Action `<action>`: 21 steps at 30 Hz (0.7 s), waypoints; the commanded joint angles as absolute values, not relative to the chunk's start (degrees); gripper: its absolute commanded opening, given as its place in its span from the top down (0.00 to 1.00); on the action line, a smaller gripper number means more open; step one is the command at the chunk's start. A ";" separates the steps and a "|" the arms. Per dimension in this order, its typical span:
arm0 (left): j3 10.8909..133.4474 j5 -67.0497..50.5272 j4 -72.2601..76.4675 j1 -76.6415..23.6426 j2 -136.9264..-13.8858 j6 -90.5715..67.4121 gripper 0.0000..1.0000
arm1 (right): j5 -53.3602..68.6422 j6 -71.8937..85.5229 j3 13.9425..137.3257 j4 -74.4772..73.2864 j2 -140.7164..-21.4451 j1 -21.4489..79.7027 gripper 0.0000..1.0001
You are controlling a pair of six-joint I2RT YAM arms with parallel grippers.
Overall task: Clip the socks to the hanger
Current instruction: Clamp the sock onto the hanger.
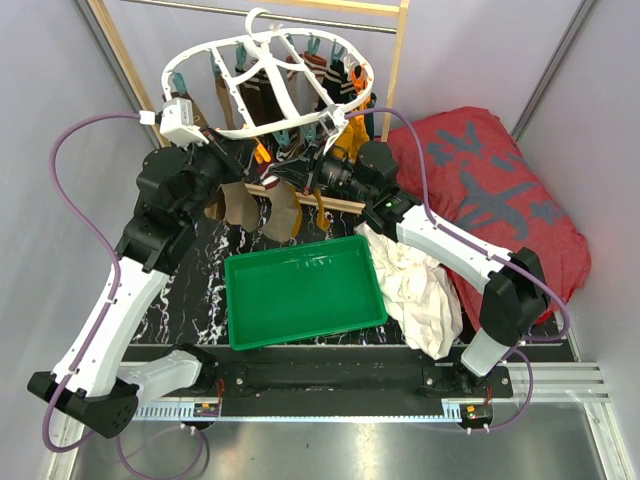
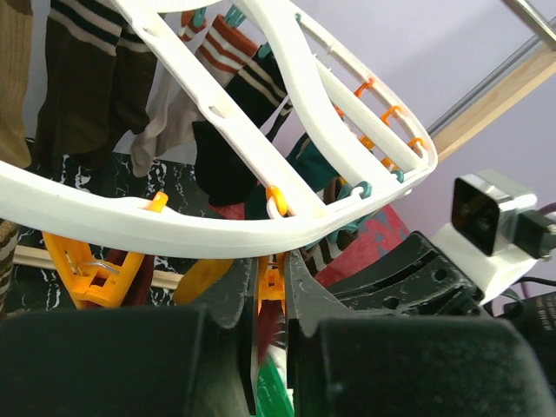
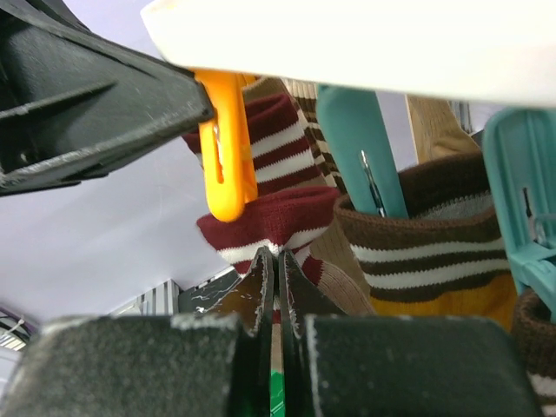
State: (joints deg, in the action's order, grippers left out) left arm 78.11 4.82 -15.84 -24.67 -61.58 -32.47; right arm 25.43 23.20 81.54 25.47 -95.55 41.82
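Observation:
The white oval hanger (image 1: 262,75) hangs from the rack, with several brown, tan and mustard socks (image 1: 345,80) clipped along it. My left gripper (image 2: 271,261) is under the hanger's near rim (image 2: 174,230), shut on an orange clip (image 2: 273,285). My right gripper (image 3: 278,254) is shut on the cuff of a maroon and cream striped sock (image 3: 278,217) and holds it up against that orange clip (image 3: 228,165). A teal clip (image 3: 356,143) beside it holds a brown striped sock (image 3: 426,234). In the top view both grippers meet below the hanger's front edge (image 1: 290,165).
A green tray (image 1: 240,320) lies on the dark marbled table in front of the arms. A white cloth (image 1: 415,285) lies right of it, against a big red cushion (image 1: 490,190). The wooden rack (image 1: 398,70) with its metal rod stands at the back.

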 commanded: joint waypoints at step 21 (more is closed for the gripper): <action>77.17 2.29 -9.23 -24.61 -61.35 -27.42 0.94 | 26.72 24.34 86.66 27.42 -95.80 41.40 1.00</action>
